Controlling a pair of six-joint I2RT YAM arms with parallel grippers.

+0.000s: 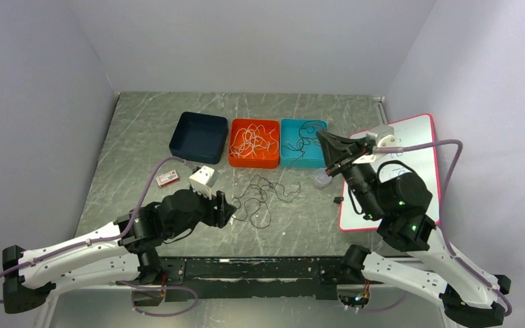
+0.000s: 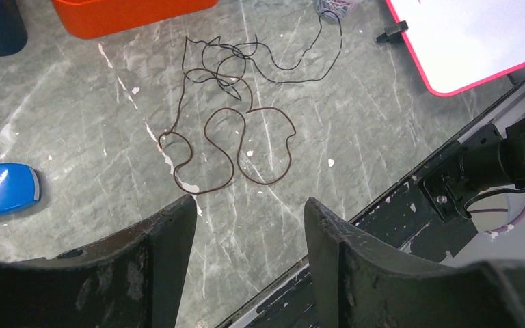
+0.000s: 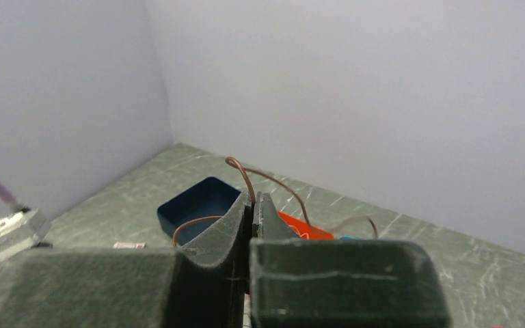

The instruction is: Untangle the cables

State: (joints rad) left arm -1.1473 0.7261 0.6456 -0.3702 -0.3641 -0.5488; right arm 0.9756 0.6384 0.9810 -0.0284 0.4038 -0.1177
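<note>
Two pincers are in quite different states. Nearest, the left pincer (image 2: 249, 212) hovers low over the desk (image 2: 383, 116), its fingers spread with nothing between them. The tangle of dark cable (image 2: 236, 140) lies flat on the desk just ahead of its tips; from above it sits to the pincer's right and slightly farther off. Its wide loops are on the near side, while the tighter knot and a long tail run away toward the far right. The left arm is plainly the nearer one to it, and I see nothing lying between them.

A blue object (image 2: 3, 190) rests to the left. A small black piece (image 2: 391, 32) and the whiteboard (image 2: 465, 41) lie to the right, apart from the loops.

Farther back, three bins stand in a row: a dark blue bin (image 1: 198, 137), an orange bin (image 1: 253, 162) holding white cables (image 1: 253, 142), and a teal bin (image 1: 303, 162) holding dark strands (image 1: 306, 140). Over the teal bin's right edge, the right pincer (image 1: 322, 137) is pressed together on a thin brown cable (image 3: 245, 176) that arches up from its tips.
</note>
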